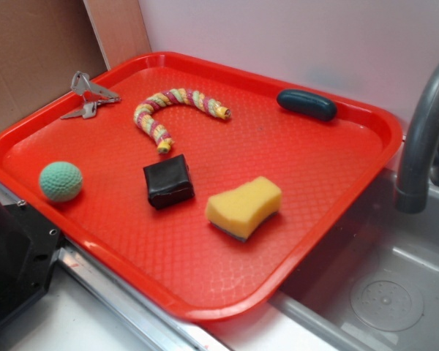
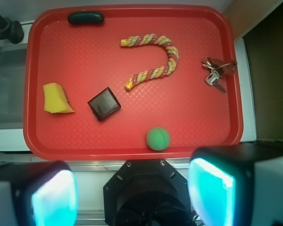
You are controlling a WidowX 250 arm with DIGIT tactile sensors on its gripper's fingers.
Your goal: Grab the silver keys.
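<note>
Here's the pincer (image 2: pixel 132 197) in the wrist view, hanging above the near rim of the tray (image 2: pixel 132 151), its two fingers (image 2: pixel 54 195) spread wide apart at the bottom of the picture and nothing between them. Just past it on the red tray sits the green ball (image 2: pixel 158 138), close to the near rim. Further in, the black square (image 2: pixel 104 103) lies flat, and off toward the sink side there's the yellow sponge (image 2: pixel 56 98). Beyond those, the striped rope (image 2: pixel 153 59) curls in a hook across the middle. At the far rim, the dark oval piece (image 2: pixel 86 18) rests alone. And the keys (image 2: pixel 217 73) — there they are, by the tray's side rim away from the sink, well apart from the pincer, splayed on the plastic. In the exterior view the keys (image 1: pixel 90 95) lie in the far left corner, with the grey faucet (image 1: pixel 424 139) rising at the right over the sink (image 1: pixel 380 292).
</note>
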